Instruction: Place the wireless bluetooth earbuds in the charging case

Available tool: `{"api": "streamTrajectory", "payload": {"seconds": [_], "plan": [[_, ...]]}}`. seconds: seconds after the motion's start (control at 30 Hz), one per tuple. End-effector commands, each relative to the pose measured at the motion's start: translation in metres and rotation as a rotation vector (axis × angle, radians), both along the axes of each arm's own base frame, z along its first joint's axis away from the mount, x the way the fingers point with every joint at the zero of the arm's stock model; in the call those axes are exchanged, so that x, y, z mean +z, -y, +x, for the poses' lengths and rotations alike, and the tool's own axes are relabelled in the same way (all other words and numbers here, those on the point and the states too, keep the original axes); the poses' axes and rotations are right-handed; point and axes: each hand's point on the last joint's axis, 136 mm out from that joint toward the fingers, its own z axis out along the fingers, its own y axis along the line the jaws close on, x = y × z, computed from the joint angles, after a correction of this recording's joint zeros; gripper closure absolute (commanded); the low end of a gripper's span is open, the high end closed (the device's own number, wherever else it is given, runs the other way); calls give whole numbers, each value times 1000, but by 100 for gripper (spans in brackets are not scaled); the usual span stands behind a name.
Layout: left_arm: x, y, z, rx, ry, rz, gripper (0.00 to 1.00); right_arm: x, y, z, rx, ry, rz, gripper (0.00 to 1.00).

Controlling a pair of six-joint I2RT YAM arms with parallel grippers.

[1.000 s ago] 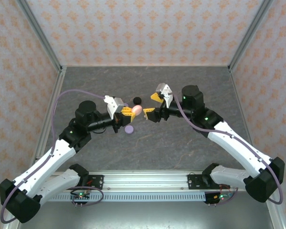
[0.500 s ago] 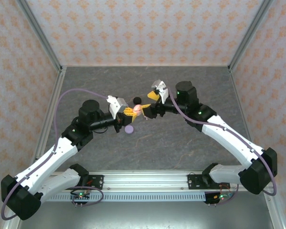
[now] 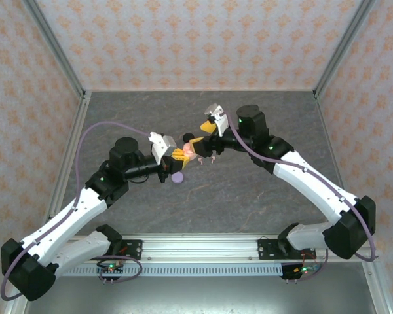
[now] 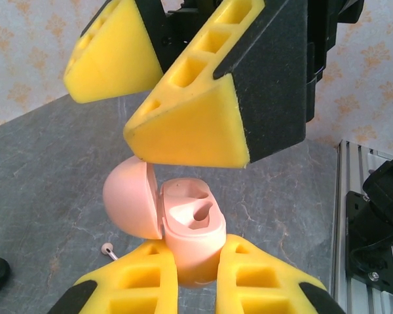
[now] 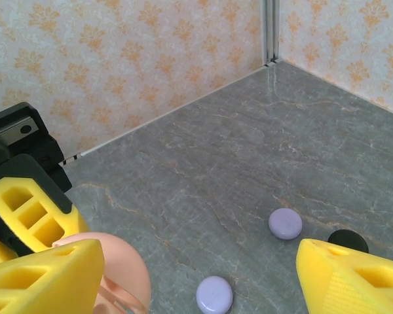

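My left gripper is shut on the base of a pink charging case, which it holds above the table with the lid swung open to the left. Two empty earbud wells show inside. In the top view the left gripper holds the case at mid-table. My right gripper is open, its yellow fingers just above the case without touching it. The right wrist view has the case lid by the right gripper's left finger. Two tiny pink earbuds lie on the table near the case.
A black round case lies just behind the grippers and a lavender one in front of them. The right wrist view has two lavender discs and a black one on the grey table. Patterned walls enclose the table.
The right arm has swung left and brought its open gripper closer to the pink case. The left gripper has kept its grip and shifted slightly right.
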Motion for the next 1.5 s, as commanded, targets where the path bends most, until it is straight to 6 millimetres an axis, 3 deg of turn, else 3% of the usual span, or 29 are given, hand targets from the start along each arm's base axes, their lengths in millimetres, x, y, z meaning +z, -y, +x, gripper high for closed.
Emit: {"api": "streamTrajectory", "payload": {"seconds": [0.0, 0.13, 0.2, 0.37, 0.47, 0.67, 0.87, 0.97, 1.17, 1.47], "plan": [[13, -2, 3, 21, 71, 9, 95, 33, 13, -9, -13, 34, 76, 22], [4, -6, 4, 35, 93, 41, 98, 42, 33, -9, -96, 16, 109, 22], [0, -6, 3, 29, 110, 51, 99, 34, 46, -1, -174, -25, 94, 22], [-5, -7, 0, 14, 156, 69, 99, -24, 78, 28, -389, -222, 5, 23], [-5, -9, -4, 7, 194, 66, 99, -69, 84, 40, -467, -356, -80, 26], [-4, -12, -18, -30, 243, 84, 99, -139, 67, 51, -504, -561, -238, 36], [1, -11, -30, -70, 236, 71, 99, -187, 45, 60, -525, -613, -441, 45], [1, -12, -33, -75, 231, 66, 99, -205, 32, 65, -521, -635, -519, 53], [1, -13, -33, -74, 224, 70, 99, -234, 19, 79, -537, -626, -655, 56], [2, -12, -34, -75, 217, 68, 99, -265, 10, 86, -522, -664, -717, 61]]}}
